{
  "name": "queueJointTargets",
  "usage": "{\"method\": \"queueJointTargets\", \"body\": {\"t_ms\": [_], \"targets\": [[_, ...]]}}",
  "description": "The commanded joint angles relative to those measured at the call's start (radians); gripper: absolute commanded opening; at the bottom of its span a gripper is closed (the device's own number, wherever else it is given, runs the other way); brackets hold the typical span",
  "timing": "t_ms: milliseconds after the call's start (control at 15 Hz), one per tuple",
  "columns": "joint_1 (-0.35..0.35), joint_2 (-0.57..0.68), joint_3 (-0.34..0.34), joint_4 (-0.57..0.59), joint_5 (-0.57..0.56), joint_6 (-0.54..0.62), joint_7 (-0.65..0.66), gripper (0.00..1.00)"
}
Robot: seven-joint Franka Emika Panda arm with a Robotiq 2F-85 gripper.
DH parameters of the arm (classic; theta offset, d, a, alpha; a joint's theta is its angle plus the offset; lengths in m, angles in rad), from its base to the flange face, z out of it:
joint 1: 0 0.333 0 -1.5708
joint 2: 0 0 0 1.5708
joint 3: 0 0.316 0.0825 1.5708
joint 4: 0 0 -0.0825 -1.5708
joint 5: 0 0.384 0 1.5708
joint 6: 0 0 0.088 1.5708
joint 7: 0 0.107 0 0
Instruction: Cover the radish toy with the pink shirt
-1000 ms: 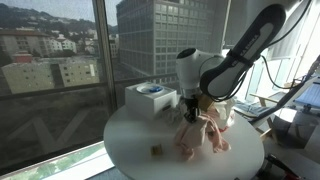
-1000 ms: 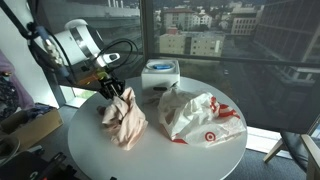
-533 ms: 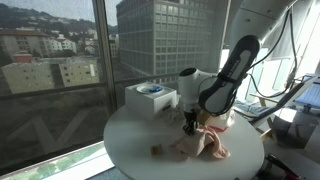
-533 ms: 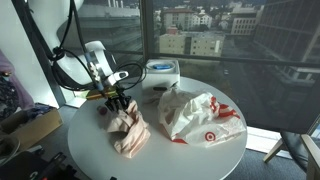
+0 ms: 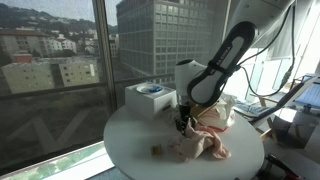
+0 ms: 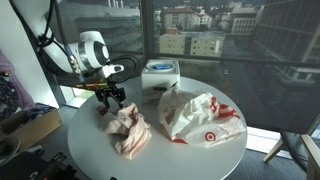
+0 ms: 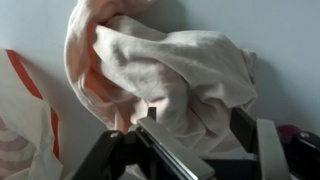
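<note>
Round white tabletop (image 6: 88,150) by a window. It carries the shirt, a bag and a box.

Shirt (image 6: 126,130): pink, crumpled in a loose heap on the arm's side of the tabletop, lying flat on it with nothing lifting it. Also seen in an exterior view (image 5: 205,146) as a low heap near the edge. In the wrist view the shirt (image 7: 170,70) fills most of the frame, bunched, with folds running upward.

Pincer (image 6: 108,99): pointing down, just above the end of the heap nearest the arm. The jaws stand well apart. In the wrist view the pincer (image 7: 197,122) shows two dark fingers (image 7: 150,122) at the bottom of the frame, with cloth across the gap between them. No fold looks pinched, so it has hold of nothing. In an exterior view the pincer (image 5: 184,126) sits at the window-side edge of the shirt, very close to it; I cannot tell whether they touch.

Bag (image 6: 198,118): white plastic with red print, just beside the shirt and not overlapping it. Its edge shows in the wrist view (image 7: 18,110).

Box (image 6: 160,72): white with a blue item on top, behind the shirt, toward the window.

Small brownish item (image 5: 155,150) alone on the tabletop, apart from the shirt. It is too small to identify.

Radish: small and red, beside the shirt, at the lower right of the wrist view.
</note>
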Motion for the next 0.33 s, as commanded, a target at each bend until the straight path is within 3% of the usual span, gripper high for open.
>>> {"method": "queueJointTargets", "body": {"t_ms": [0,267], "targets": [[0.029,-0.134,0.015,-0.037,0.085,-0.086,-0.019,1.0],[0.036,-0.203,0.03,-0.032,0.095,-0.166,0.005,1.0]]}}
